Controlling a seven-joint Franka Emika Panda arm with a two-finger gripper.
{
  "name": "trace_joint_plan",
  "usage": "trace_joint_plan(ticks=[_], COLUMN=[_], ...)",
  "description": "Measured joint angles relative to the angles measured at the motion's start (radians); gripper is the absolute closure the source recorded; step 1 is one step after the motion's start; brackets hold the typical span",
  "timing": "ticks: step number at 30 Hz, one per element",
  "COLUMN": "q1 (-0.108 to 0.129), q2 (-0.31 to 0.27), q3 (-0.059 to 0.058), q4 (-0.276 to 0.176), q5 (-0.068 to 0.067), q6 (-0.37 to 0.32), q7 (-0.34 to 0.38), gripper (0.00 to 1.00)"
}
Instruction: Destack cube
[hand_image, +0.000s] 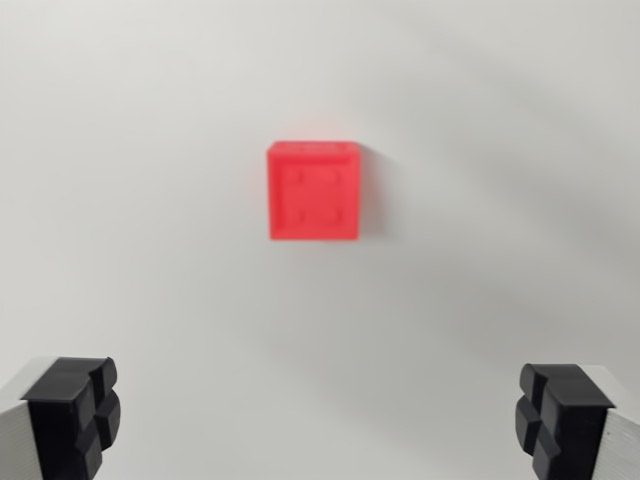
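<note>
Progress: grasp not begun, by my judgement; lifting and setting aside remain.
Cube (313, 190): one visible, red, blurred, just above frame centre on a white table (150, 150); any cube beneath is hidden.
Gripper (318, 420): one, spread wide, empty; two fingertips (72, 415) at the lower corners.

We looked straight down from the wrist, well above the white table (150, 200), with both fingertips (75, 415) framing the lower corners.

Cube (313, 190) centred on table (150, 200), apparently alone; pincer (318, 420) fingers flank below.
</note>
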Motion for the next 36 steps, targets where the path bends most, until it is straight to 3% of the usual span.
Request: trace_joint_plan(ticks=[20,36], q1=[0.0,0.0], q2=[-0.071,-0.078], q3=[0.0,0.0], q4=[0.067,0.079], q5=[0.0,0.0], q6=[-0.139,-0.158], q7=[0.0,0.0], gripper=[0.0,0.0])
